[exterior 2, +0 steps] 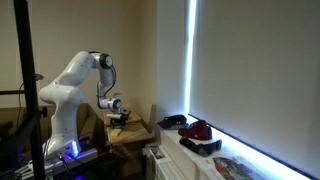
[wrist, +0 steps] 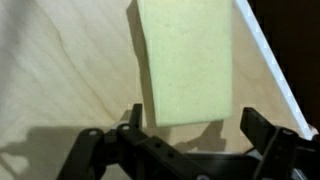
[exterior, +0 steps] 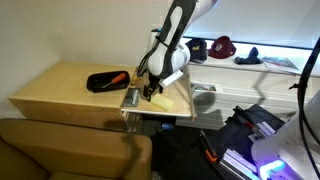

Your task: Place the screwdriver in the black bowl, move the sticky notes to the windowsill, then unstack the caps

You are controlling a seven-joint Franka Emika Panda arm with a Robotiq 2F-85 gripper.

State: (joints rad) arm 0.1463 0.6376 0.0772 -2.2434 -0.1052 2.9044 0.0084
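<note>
A light wooden bench (exterior: pixel 60 85) is set in a dim room beside a long white windowsill (exterior: pixel 270 72) under a bright window. The pale yellow oblong pad of sticky notes (wrist: pixel 185 65) is seen lying flat on the bench, close to the edge on the windowsill side. Directly above it, the black fingers (wrist: pixel 134 125) of the white arm are held fully apart and empty. In the wrist view the pad's near edge sits between them, not yet touched.

In an exterior view the small orange-handled screwdriver (exterior: pixel 118 77) is seen resting in the shallow oblong black bowl (exterior: pixel 100 83) toward the bench's middle, so that step is judged done. A small grey rectangular object (exterior: pixel 130 97) lies just beside the fingers. The dark navy cap (exterior: pixel 197 48) and the dark red cap (exterior: pixel 223 44) are found on the windowsill; whether they overlap cannot be told.

The pad is judged light and thick, made of many sheets. It is best taken across two opposite edges, low against the wood, so that the whole pad is clamped. A hard squeeze could buckle it, and it may slide on the smooth bench.
</note>
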